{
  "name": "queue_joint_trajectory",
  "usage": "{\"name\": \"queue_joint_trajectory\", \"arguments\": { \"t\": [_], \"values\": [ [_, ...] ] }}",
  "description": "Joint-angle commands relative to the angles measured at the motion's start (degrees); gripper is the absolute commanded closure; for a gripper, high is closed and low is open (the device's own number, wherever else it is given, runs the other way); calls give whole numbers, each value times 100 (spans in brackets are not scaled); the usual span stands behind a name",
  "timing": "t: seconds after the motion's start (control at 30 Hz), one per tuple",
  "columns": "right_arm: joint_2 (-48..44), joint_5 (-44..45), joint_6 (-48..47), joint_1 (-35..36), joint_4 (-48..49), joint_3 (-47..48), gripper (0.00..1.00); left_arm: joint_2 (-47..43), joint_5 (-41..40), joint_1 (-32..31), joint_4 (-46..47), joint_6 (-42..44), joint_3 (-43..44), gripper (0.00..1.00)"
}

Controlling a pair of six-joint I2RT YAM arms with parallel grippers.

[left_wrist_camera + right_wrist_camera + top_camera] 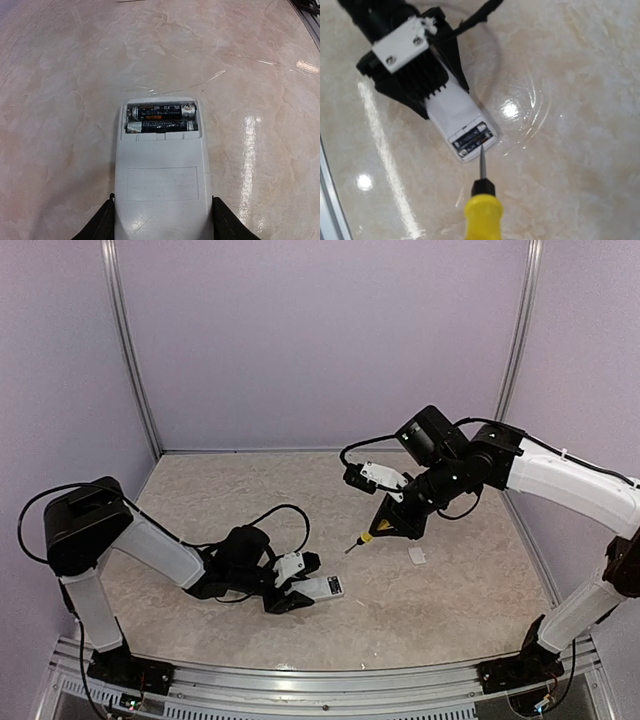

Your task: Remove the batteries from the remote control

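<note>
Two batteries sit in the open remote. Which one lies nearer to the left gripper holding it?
The battery beside the remote's flat back, nearer the left gripper; the other battery lies against the remote's far end.

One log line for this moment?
left gripper: holds remote control | batteries: both seated | right gripper: holds screwdriver | cover: off
</note>
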Motion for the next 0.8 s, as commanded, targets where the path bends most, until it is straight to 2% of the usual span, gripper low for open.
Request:
{"name": "queue_joint_trajectory", "arguments": {
  "t": [0.0, 0.27, 0.4, 0.53, 0.77],
  "values": [
    [-415, -48, -641, 84, 257, -384, 100, -306, 400, 18, -295, 347, -63, 65],
    [-1318, 162, -1187, 116, 1067, -1174, 100, -488, 578, -74, -578, 783, -87, 66],
    [-1631, -123, -1357, 160, 1217, -1395, 100, -406, 462, -192, -931, 1181, 76, 67],
    [-1563, -697, -1692, 236, 778, -1242, 100, -288, 407, -236, -1317, 1474, 339, 68],
    [-1131, -872, -2207, 438, -119, -797, 100, -84, 506, -236, -1496, 1573, 506, 69]
  ]
}}
